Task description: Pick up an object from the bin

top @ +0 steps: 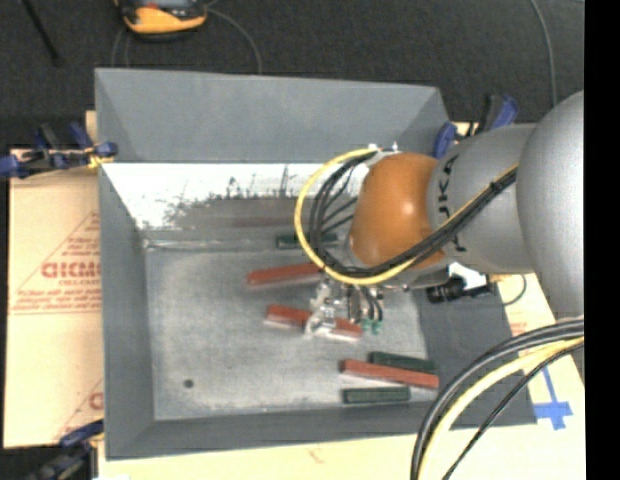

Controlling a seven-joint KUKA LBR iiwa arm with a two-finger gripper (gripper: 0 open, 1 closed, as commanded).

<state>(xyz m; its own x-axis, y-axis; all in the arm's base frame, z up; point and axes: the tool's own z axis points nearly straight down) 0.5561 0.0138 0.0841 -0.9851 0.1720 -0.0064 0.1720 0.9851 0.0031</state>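
With the end effector [335, 320] over the middle of a red bar [286, 316], though its opening is not discernible, closure may catch only the bar's tip, so that the bar pivots or slips free on lift.

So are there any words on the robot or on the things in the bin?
"KU": dark letters on the grey arm, next to its orange cover; the rest of the word is hidden.
The red sticks and dark green sticks in the bin: no writing that I can read.
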